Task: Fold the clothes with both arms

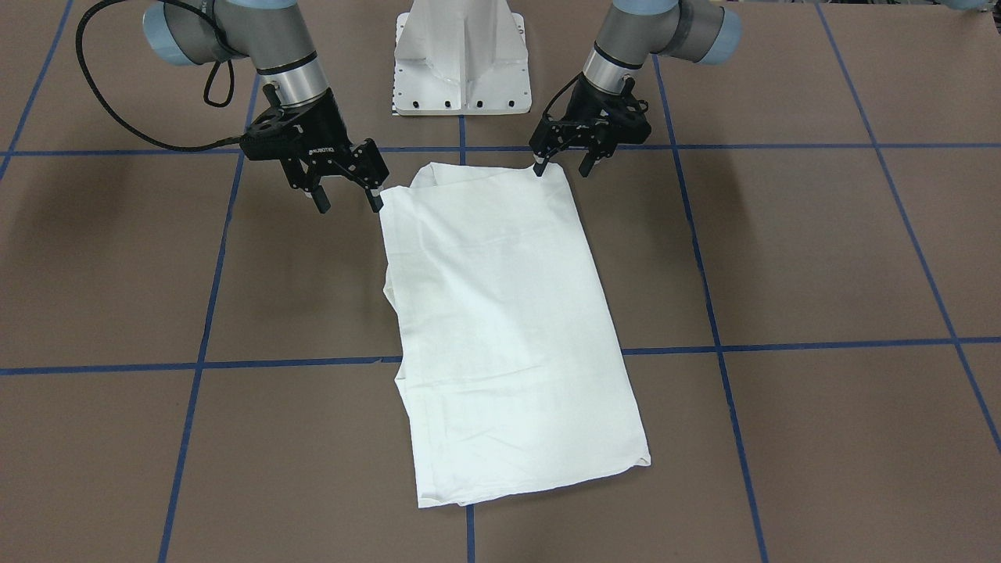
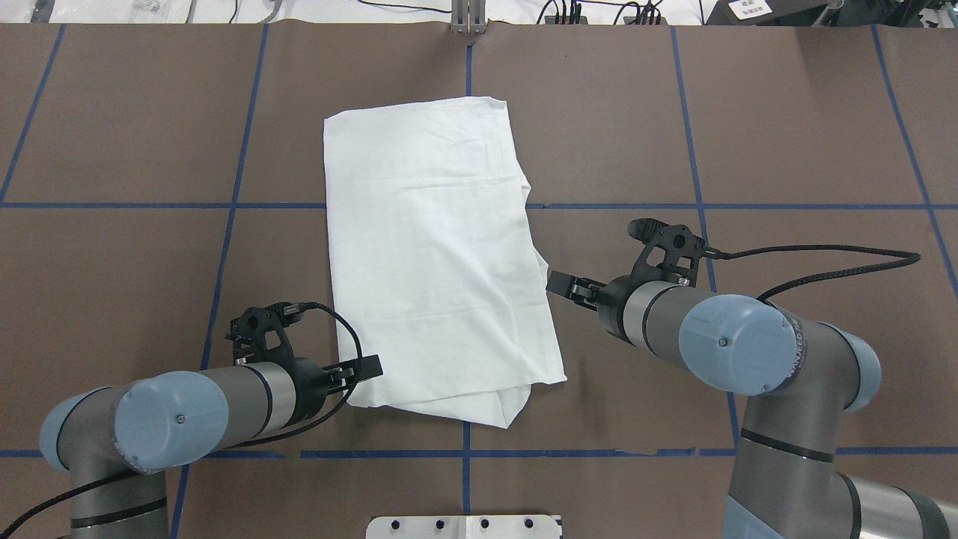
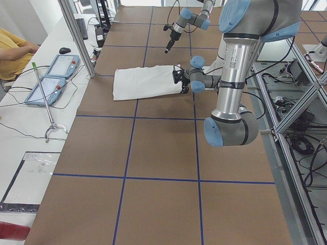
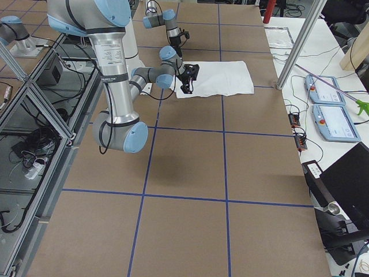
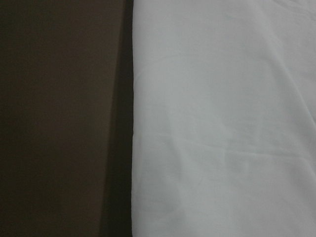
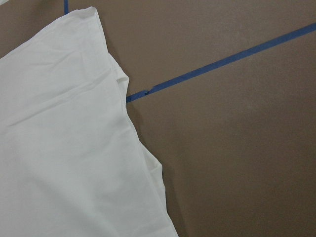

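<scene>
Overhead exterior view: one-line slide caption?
Folded white T-shirt on gridded brown table, left pincer at its near-left corner, right pincer beside its right edge.

The brown desk (image 1: pixel 821 258) bears a grid of blue tape lines (image 1: pixel 782 345). A white shirt (image 1: pixel 508 328), folded to a long rectangle, lies flat near its middle, across two crossing lines. A white base (image 1: pixel 461 59) stands at the robot's edge.

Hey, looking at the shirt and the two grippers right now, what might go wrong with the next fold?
The shirt has stacked layers, with a lower one poking out at the robot's end, so the open left gripper may pinch only the top layer. The open right gripper sits farther along the edge than the left, so a joint lift could skew the fold.
</scene>
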